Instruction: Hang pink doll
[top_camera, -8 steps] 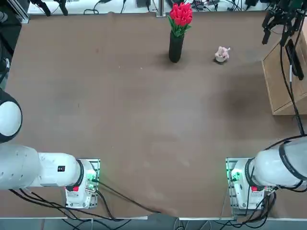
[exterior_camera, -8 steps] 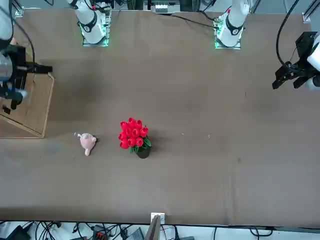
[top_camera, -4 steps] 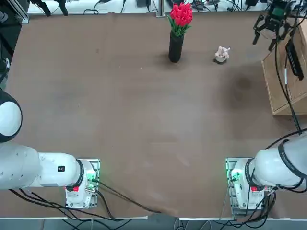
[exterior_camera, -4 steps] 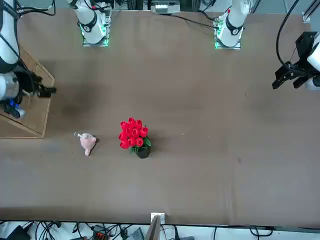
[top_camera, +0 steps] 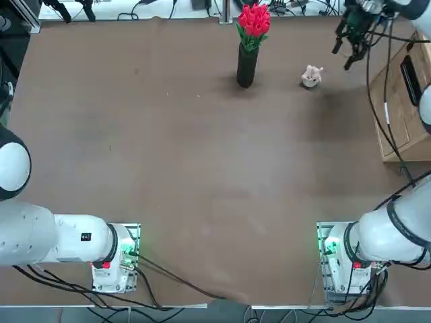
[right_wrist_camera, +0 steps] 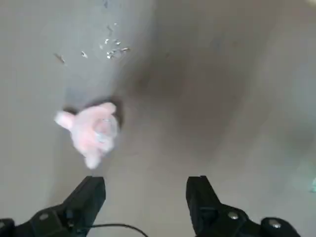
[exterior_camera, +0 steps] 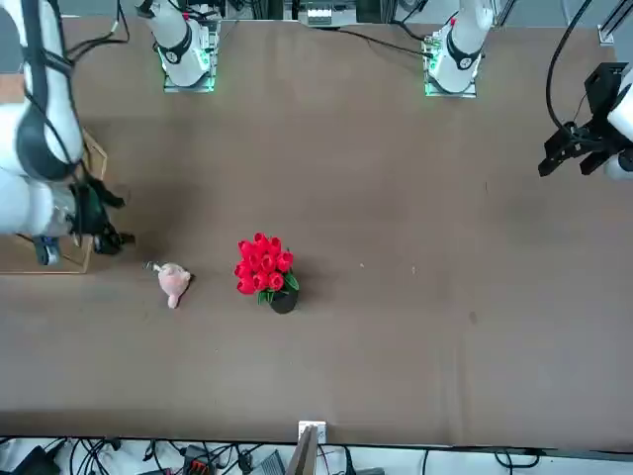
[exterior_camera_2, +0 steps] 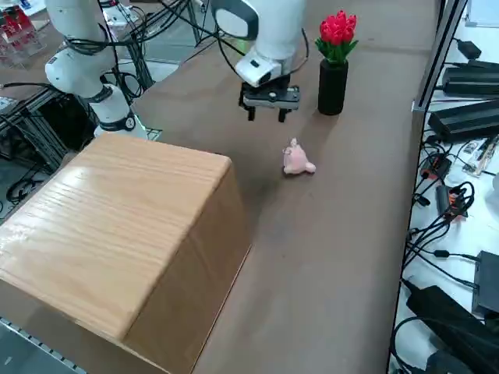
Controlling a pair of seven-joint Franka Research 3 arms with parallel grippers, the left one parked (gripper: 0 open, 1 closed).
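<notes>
— Right, where's your pincer sitting?

— My right gripper (exterior_camera_2: 266, 114) hangs in the air above the brown table (top_camera: 202, 168), fingers (right_wrist_camera: 86, 197) pointing down and standing wide apart with nothing between them.

— And the pink doll?

— The pink doll (top_camera: 311, 76) lies on the table below the gripper and off to one side, clear of both fingers. In the wrist view the doll (right_wrist_camera: 91, 131) sits just ahead of one fingertip rather than in the gap, not touching.

— What's around?

— From the overhead camera the gripper (top_camera: 350, 42) is beyond the doll, on the side away from the black vase (top_camera: 246, 65) with its red tulips (top_camera: 254, 20); the doll lies between gripper and vase. On the gripper's other side is a wooden box (exterior_camera_2: 117, 234) at the table edge. From across the table, the gripper (exterior_camera: 102, 220) hovers between that box (exterior_camera: 59, 259) and the doll (exterior_camera: 174, 282).
</notes>
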